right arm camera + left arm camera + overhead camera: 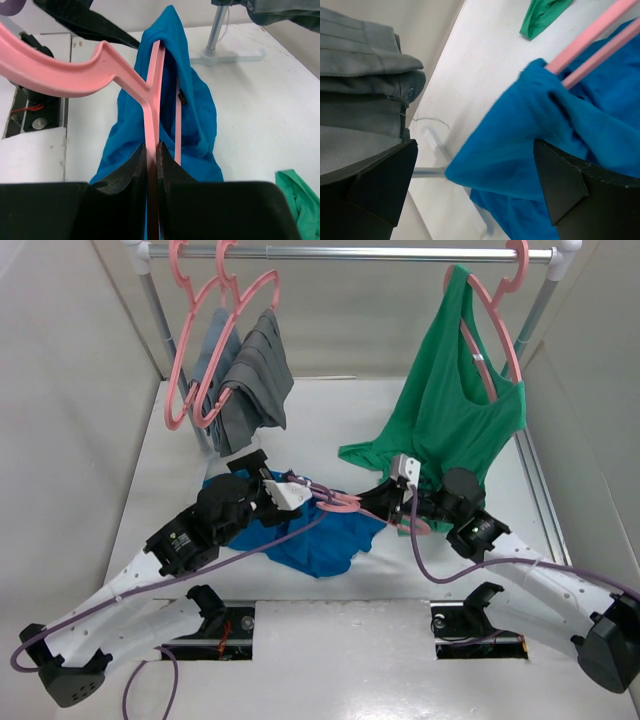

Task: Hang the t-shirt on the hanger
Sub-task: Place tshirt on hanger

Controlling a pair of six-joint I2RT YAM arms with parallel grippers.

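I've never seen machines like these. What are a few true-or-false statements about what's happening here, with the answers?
1. The right gripper is clamped on the pink hanger. True.
2. The blue t-shirt hangs from the rail. False: it lies on the table, with one arm of the hanger pushed inside it.
3. The green top hangs on the rail. True.
4. The left gripper is shut tight. False: it stands wide open, with blue cloth in the gap.
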